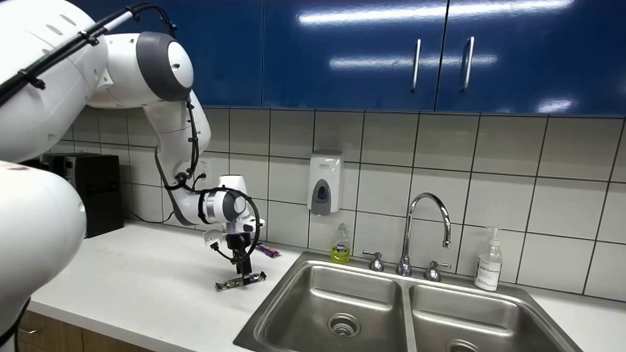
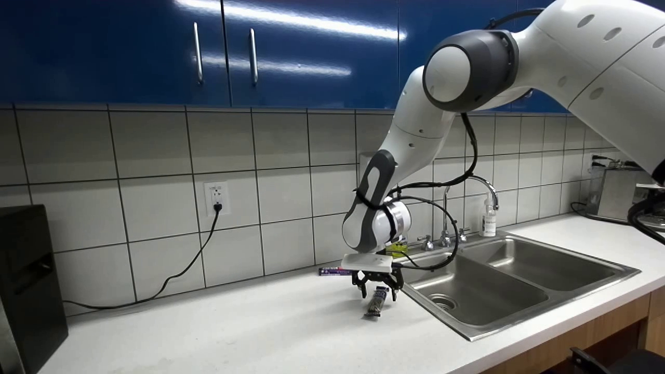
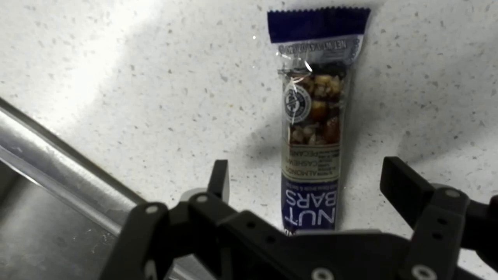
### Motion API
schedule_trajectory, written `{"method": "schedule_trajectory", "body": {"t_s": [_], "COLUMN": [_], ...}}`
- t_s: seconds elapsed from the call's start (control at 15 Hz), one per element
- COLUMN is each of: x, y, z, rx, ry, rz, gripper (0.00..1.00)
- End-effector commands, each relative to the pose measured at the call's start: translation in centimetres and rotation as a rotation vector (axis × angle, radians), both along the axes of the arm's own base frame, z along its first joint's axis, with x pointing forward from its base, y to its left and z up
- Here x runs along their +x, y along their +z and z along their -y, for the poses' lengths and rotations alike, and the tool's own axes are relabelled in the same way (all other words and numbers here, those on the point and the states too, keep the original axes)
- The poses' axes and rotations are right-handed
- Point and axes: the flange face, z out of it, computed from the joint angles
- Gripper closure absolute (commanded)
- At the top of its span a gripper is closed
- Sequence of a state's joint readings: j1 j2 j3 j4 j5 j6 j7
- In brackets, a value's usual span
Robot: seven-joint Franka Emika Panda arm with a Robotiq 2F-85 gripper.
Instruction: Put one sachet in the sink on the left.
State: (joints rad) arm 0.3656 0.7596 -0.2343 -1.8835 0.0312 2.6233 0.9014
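Observation:
A nut bar sachet (image 3: 311, 163) with a clear and dark blue wrapper lies on the white counter, beside the sink; it shows in both exterior views (image 1: 228, 284) (image 2: 376, 301). My gripper (image 3: 306, 171) is open, pointing down over it, with one finger on each side and a gap on both sides. The sachet's near end is hidden behind the gripper in the wrist view. A second, purple sachet (image 1: 268, 251) lies by the back wall, also in an exterior view (image 2: 332, 271). The left sink basin (image 1: 305, 318) is just beside the gripper, with its drain visible.
A steel rim (image 3: 66, 167) borders the counter. A faucet (image 1: 407, 234), a yellow soap bottle (image 1: 341, 248) and a white pump bottle (image 1: 488, 266) stand behind the basins. A soap dispenser (image 1: 324, 181) hangs on the wall. A black box (image 1: 100, 195) stands on the counter.

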Motion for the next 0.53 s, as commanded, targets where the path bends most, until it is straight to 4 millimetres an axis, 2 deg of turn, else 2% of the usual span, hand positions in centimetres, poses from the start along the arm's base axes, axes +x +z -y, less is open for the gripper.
{"method": "schedule_trajectory", "body": {"t_s": [0.0, 0.13, 0.47], "x": [0.60, 0.64, 0.72], "y": [0.17, 0.12, 0.14], "z": [-0.03, -0.05, -0.01], "rx": [-0.023, -0.024, -0.025], "ry": [-0.023, -0.022, -0.015], "rz": [-0.012, -0.011, -0.010], "gripper": [0.26, 0.31, 0.70]}}
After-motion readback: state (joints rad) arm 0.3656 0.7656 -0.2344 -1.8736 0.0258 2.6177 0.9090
